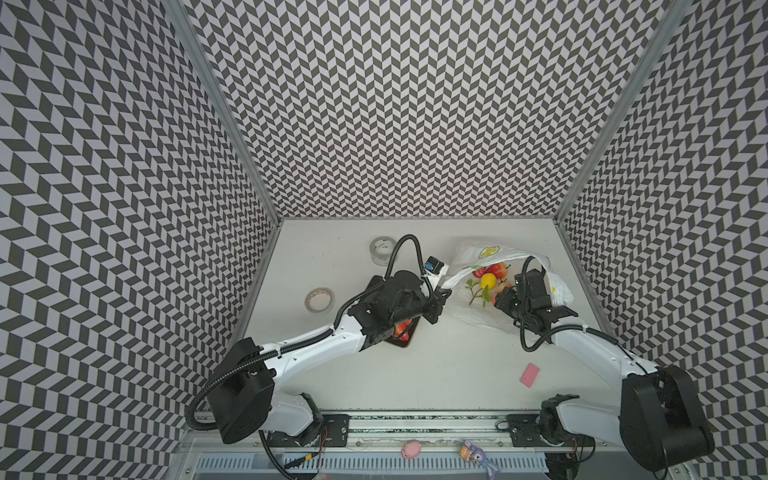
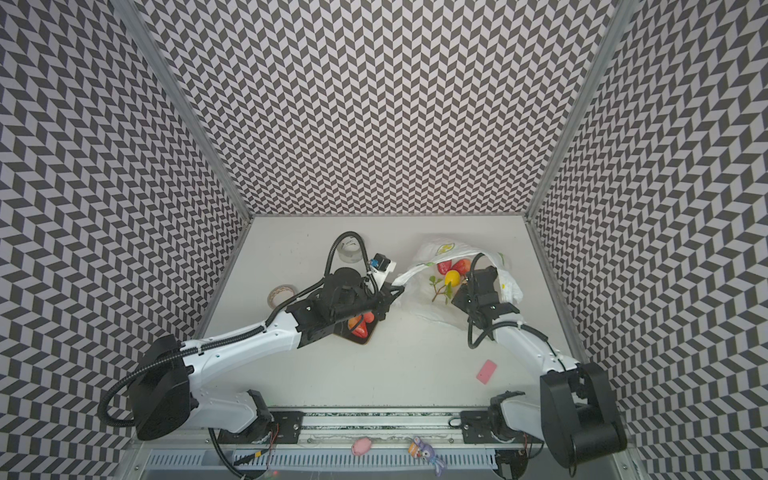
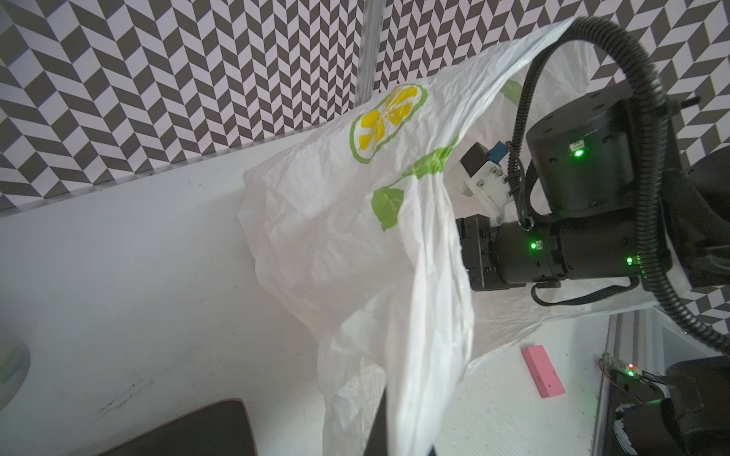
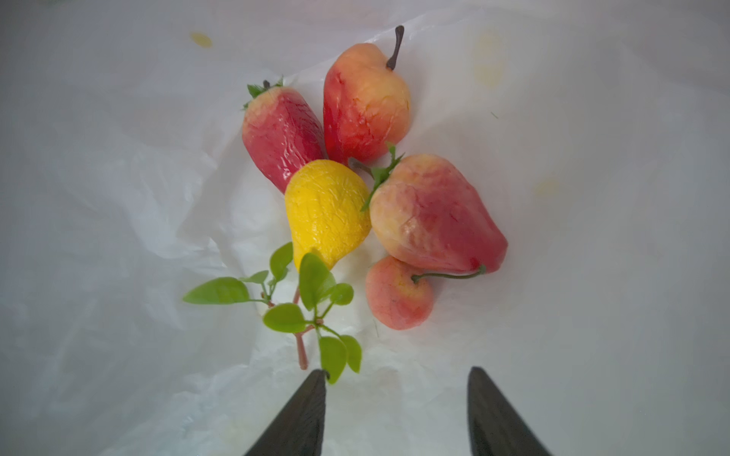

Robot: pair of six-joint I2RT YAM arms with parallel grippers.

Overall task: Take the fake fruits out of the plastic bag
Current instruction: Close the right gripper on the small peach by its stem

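Observation:
The white plastic bag [image 1: 478, 253] with lemon print lies at the back right, its mouth held wide. My left gripper [image 1: 446, 290] is shut on the bag's rim, and the film drapes over its jaws [image 3: 399, 430]. Inside lie several fake fruits: a yellow lemon [image 4: 326, 211] with a green leafy sprig [image 4: 308, 300], a red strawberry [image 4: 282, 136], a stemmed peach-coloured fruit [image 4: 365, 104], a larger pink-red one [image 4: 434, 215] and a small peach [image 4: 397, 294]. My right gripper [image 4: 397, 373] is open inside the bag, just short of the fruits, one fingertip [image 4: 316, 379] touching a leaf.
A dark tray [image 1: 405, 341] under my left arm holds red and orange fruits [image 2: 359, 326]. Two tape rolls [image 1: 382, 249] [image 1: 319, 299] lie at the back left. A pink eraser [image 1: 530, 375] lies front right. A pink pig [image 1: 411, 450] sits on the front rail.

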